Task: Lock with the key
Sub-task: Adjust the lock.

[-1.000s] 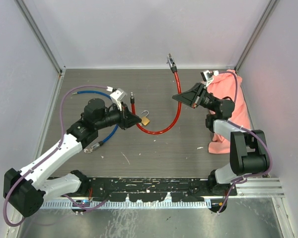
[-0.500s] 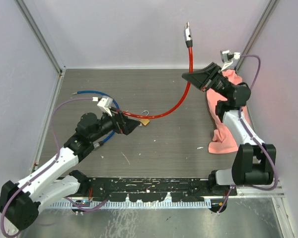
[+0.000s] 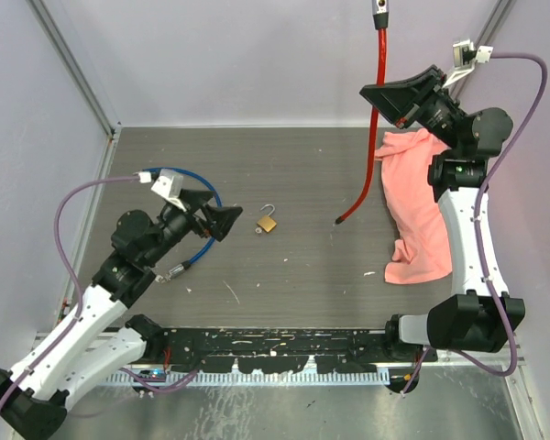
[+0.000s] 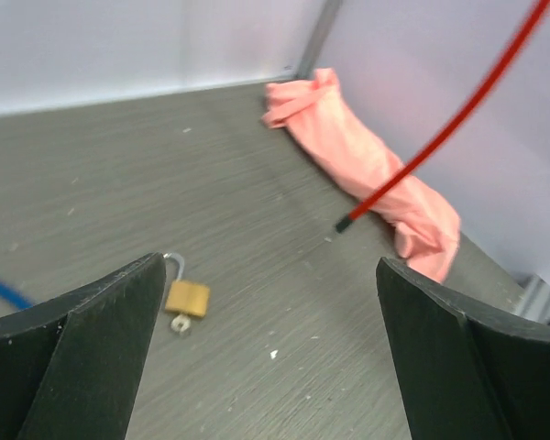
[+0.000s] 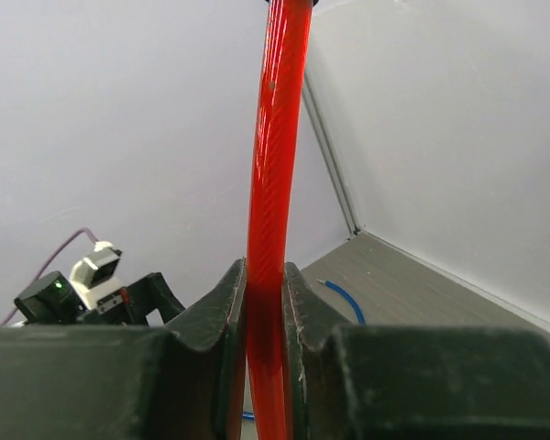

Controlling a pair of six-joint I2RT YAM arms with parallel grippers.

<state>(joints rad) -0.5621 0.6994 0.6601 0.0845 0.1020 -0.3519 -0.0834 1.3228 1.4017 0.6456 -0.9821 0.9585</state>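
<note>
While red cable (image 3: 378,101) hangs near right wall (image 3: 545,229), padlock (image 3: 268,223) sits on open table (image 3: 293,165).

Padlock (image 3: 268,223) unobstructed on floor; red cable (image 3: 371,170) dangling right.

The padlock (image 3: 268,223) lies mid-table (image 3: 293,275), just right of the left gripper (image 3: 225,218). A cord (image 3: 204,242) lies at the left, under that gripper. The cloth (image 3: 417,211) lies along the right side. Between padlock and cloth hangs the cable (image 3: 374,156) - pinched in the right gripper (image 3: 385,99), far right.
</note>
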